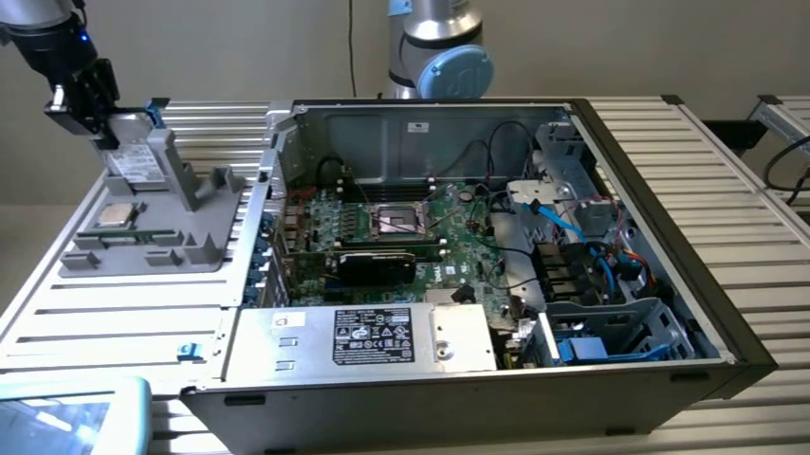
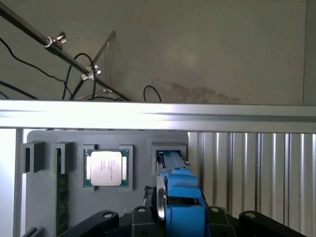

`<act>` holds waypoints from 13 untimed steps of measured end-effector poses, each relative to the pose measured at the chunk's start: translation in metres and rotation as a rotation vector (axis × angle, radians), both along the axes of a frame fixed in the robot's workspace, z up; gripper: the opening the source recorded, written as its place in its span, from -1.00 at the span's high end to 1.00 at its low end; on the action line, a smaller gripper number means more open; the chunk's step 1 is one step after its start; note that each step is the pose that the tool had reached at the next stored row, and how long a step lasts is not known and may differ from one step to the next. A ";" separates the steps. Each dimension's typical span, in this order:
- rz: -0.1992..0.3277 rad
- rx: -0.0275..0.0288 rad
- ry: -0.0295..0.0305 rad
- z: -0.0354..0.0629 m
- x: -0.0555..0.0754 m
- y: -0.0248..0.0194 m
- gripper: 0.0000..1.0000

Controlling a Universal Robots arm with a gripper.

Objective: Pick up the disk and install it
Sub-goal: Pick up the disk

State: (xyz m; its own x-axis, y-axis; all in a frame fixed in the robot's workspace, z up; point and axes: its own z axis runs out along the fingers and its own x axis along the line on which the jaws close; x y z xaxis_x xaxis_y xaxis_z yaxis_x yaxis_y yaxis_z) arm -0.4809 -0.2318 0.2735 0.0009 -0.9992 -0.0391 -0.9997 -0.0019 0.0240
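Tool [image 1: 106,135] straddles the upright disk [image 1: 137,163] in the grey holder [image 1: 190,248]; whether it grips, I cannot tell.

silver-grey tubular arm [image 1: 431,28] with a pale blue round joint cap [image 1: 453,72], at twelve o'clock of the exterior view. toward ten o'clock, dark wrist section [image 1: 45,33] with a small blue light [image 1: 83,39], then a black boxy hand [image 1: 101,128]. in the wrist view, black links [image 2: 98,223] with round silver bolt heads [image 2: 106,215].

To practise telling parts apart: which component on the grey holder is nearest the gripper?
The blue-framed disk, standing upright right at the gripper; the square CPU chip lies flat, further away.
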 end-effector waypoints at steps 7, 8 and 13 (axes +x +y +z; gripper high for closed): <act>0.000 -0.0327 0.0033 -0.0004 0.000 0.0082 -0.17; 0.000 -0.0427 0.0035 -0.0004 0.000 0.0110 -0.17; 0.000 -0.0532 0.0042 -0.0005 0.000 0.0131 -0.17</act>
State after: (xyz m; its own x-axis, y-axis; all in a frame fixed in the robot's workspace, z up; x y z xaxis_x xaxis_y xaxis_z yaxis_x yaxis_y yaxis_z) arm -0.4810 -0.2188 0.2730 0.0010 -0.9999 0.0141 -0.9996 -0.0006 0.0282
